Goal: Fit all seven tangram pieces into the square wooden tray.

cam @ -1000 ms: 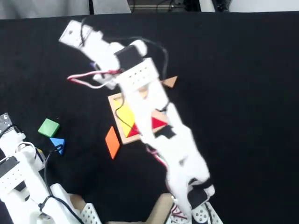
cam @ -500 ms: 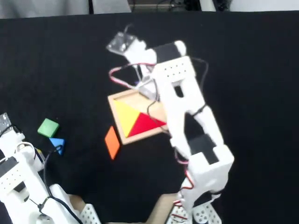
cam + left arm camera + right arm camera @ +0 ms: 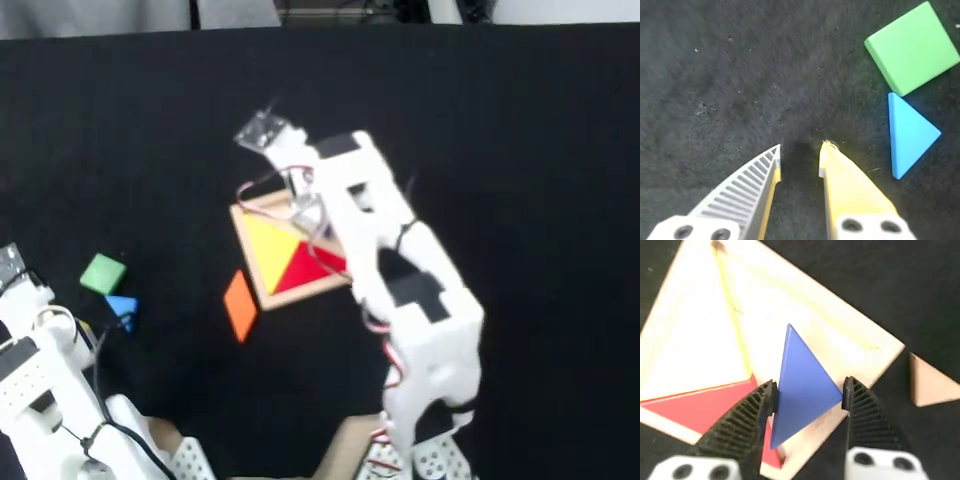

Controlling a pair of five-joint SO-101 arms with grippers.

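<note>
Two triangles are seen lying flat in the wooden tray [image 3: 860, 326]: a yellow triangle [image 3: 268, 243] and a red triangle [image 3: 305, 268], set edge to edge. The right hand [image 3: 809, 389] is held above the tray and is closed on a dark blue triangle [image 3: 802, 395], which is gripped by its long edge and the opposite corner over the tray's bare floor and part of the red triangle. A pale triangle [image 3: 930, 385] is seen on the black counter [image 3: 540, 150], just beside one corner of the tray. An orange parallelogram [image 3: 240, 305] is laid on the counter near the tray's opposite side. Well apart from the tray, a green square [image 3: 912, 47] and a light blue triangle [image 3: 910, 132] are placed just beside each other. The left hand [image 3: 800, 150] is held near them above the counter, its fingers spread apart.
</note>
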